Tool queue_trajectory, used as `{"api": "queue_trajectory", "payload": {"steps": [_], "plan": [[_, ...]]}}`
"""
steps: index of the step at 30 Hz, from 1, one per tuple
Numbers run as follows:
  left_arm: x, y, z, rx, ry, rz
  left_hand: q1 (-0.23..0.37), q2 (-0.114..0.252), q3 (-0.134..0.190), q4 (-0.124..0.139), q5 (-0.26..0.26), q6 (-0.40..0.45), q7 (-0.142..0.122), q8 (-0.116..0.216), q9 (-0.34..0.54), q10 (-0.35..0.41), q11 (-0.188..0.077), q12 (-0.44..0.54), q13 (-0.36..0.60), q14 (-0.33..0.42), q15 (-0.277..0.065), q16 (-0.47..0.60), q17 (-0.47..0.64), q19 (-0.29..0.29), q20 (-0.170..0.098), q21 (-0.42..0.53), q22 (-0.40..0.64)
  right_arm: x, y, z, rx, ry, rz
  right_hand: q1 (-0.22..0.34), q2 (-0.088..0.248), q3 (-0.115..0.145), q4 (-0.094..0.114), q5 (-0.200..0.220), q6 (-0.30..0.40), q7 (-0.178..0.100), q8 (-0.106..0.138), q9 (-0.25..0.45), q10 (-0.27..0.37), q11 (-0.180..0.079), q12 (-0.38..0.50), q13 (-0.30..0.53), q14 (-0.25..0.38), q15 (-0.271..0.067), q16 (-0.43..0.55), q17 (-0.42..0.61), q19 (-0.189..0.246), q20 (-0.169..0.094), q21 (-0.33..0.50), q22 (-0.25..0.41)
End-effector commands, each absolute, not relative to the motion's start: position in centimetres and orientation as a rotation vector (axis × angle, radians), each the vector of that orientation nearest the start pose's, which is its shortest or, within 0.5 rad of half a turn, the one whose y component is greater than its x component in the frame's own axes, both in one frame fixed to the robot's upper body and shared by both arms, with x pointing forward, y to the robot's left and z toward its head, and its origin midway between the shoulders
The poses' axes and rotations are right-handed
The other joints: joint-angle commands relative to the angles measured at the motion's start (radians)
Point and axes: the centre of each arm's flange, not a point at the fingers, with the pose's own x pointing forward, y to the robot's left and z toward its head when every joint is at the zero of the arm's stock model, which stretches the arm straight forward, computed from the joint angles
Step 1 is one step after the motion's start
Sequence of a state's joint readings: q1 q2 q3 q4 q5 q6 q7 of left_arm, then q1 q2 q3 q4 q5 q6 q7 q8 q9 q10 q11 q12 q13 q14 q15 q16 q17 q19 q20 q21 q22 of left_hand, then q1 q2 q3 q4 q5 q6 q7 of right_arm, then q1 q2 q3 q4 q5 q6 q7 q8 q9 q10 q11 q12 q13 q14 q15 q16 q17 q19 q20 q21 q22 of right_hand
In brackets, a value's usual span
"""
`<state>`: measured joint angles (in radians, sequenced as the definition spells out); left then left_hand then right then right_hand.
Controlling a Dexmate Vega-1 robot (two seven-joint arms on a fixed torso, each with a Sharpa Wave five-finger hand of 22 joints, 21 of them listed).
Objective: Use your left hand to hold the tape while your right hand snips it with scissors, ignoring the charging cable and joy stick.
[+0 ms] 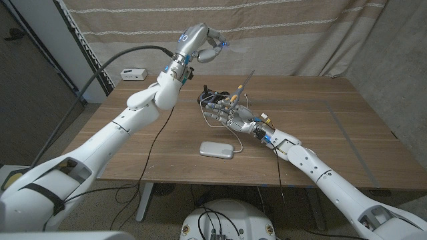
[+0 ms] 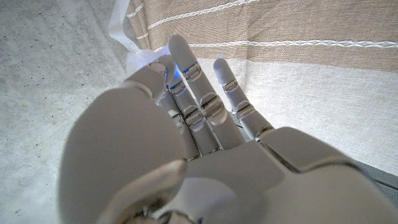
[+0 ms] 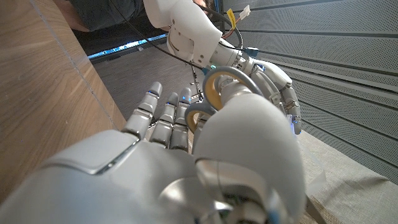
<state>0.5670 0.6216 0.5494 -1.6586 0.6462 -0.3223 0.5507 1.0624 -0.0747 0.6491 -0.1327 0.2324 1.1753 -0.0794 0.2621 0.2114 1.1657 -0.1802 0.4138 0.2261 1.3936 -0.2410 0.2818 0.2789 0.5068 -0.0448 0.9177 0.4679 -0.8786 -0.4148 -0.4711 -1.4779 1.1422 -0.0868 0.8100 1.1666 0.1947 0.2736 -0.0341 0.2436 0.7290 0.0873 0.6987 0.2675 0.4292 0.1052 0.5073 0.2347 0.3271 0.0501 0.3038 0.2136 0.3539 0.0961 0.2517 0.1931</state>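
The wooden desk [image 1: 320,133] spreads widest below the camera. Over its middle the right robot hand [image 1: 230,113] grips yellow-handled scissors [image 1: 239,90], blades pointing up and back. The left robot hand [image 1: 203,43] is raised high toward the curtain, pinching a strip of clear tape [image 2: 121,28]. A flat white cable case [image 1: 217,150] lies near the desk's front edge.

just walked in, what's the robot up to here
The robot's left hand is raised high above the wooden table, pinching a strip of clear tape. Its right hand holds yellow-handled scissors low over the table, blades pointing up, apart from the tape. No cut shows yet. A white device lies on the table.
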Motion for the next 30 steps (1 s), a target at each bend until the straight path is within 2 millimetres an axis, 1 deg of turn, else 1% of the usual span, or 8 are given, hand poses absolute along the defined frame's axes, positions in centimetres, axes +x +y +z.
{"api": "queue_trajectory", "payload": {"steps": [1,6,11,15,18,21,24,30], "plan": [[51.2,16.2,16.7,1.08,-1.556,0.234,-0.001,0.005,-0.003,-0.001,-0.005,0.0,0.011,-0.003,0.005,0.047,-0.025,0.004,0.198,0.002,0.005,0.004,0.001,0.004,-0.128,0.014,0.003,56.7,-10.8,-5.1,0.437,-0.405,1.285,0.013,0.012,0.007,0.007,-0.009,0.001,-0.01,-0.005,0.004,0.094,-0.089,0.009,0.005,-0.001,-0.002,0.001,0.002,-0.008,0.003,0.002,0.005],[51.0,16.3,16.5,1.084,-1.56,0.26,0.0,0.004,-0.004,-0.002,-0.006,0.002,0.008,-0.002,0.006,0.048,-0.025,0.004,0.197,0.005,0.005,0.005,0.001,0.003,-0.128,0.017,0.002,56.5,-11.1,-5.0,0.431,-0.406,1.287,0.011,0.012,0.008,0.009,-0.015,0.004,-0.013,-0.008,0.004,0.097,-0.095,0.011,0.007,-0.005,-0.004,0.0,0.001,-0.012,0.009,0.001,0.005],[51.1,16.3,16.3,1.087,-1.556,0.255,-0.001,0.002,-0.004,-0.002,-0.006,0.003,0.006,-0.002,0.006,0.049,-0.024,0.004,0.196,0.005,0.005,0.006,0.001,0.002,-0.127,0.019,0.001,56.5,-11.5,-4.9,0.427,-0.402,1.28,0.009,0.012,0.009,0.012,-0.019,0.004,-0.014,-0.01,0.006,0.098,-0.092,0.012,0.008,-0.006,-0.003,0.0,0.0,-0.015,0.017,0.0,0.006],[51.1,16.3,16.2,1.091,-1.553,0.269,-0.002,0.001,-0.005,-0.002,-0.006,0.003,0.005,-0.003,0.006,0.049,-0.025,0.004,0.197,0.005,0.005,0.006,0.001,0.0,-0.126,0.019,0.0,56.6,-11.6,-4.9,0.431,-0.403,1.279,0.007,0.011,0.009,0.013,-0.023,0.005,-0.016,-0.013,0.005,0.103,-0.094,0.014,0.008,-0.005,-0.006,0.0,0.0,-0.016,0.018,0.0,0.006],[51.1,16.4,16.0,1.095,-1.554,0.271,-0.004,-0.001,-0.005,-0.001,-0.007,0.004,-0.003,-0.003,0.005,0.048,-0.026,0.003,0.197,0.004,0.005,0.006,0.001,-0.005,-0.125,0.018,-0.002,56.7,-11.5,-5.0,0.435,-0.4,1.281,0.006,0.011,0.01,0.015,-0.026,0.006,-0.017,-0.016,0.005,0.104,-0.093,0.014,0.009,-0.006,-0.009,0.0,-0.001,-0.017,0.018,0.0,0.006],[51.2,16.5,15.9,1.098,-1.547,0.269,-0.004,0.001,-0.004,-0.001,-0.007,0.004,0.0,-0.003,0.005,0.049,-0.026,0.004,0.197,0.003,0.005,0.005,0.0,-0.004,-0.125,0.021,-0.003,56.7,-11.5,-5.1,0.438,-0.402,1.28,0.005,0.011,0.01,0.016,-0.028,0.007,-0.017,-0.017,0.005,0.105,-0.096,0.015,0.009,-0.003,-0.009,0.001,-0.001,-0.018,0.018,0.0,0.006],[51.3,16.7,15.8,1.097,-1.545,0.268,-0.004,0.002,-0.004,0.0,-0.007,0.005,-0.001,-0.004,0.005,0.048,-0.026,0.003,0.196,0.003,0.005,0.005,0.0,-0.004,-0.125,0.023,-0.003,56.6,-11.4,-5.1,0.438,-0.403,1.281,0.003,0.01,0.011,0.017,-0.033,0.008,-0.018,-0.022,0.005,0.107,-0.093,0.016,0.009,0.023,0.012,0.011,-0.002,-0.015,0.02,0.001,0.006],[51.3,16.8,15.6,1.101,-1.54,0.263,-0.005,0.002,-0.004,0.0,-0.008,0.006,-0.003,-0.004,0.004,0.049,-0.026,0.003,0.196,0.003,0.005,0.006,0.0,-0.004,-0.124,0.025,-0.005,56.4,-11.3,-5.4,0.441,-0.394,1.269,0.003,0.008,0.012,0.016,-0.036,0.01,-0.018,-0.024,0.007,0.111,-0.093,0.017,0.009,0.023,0.009,0.011,-0.003,-0.013,0.026,0.002,0.006]]}}
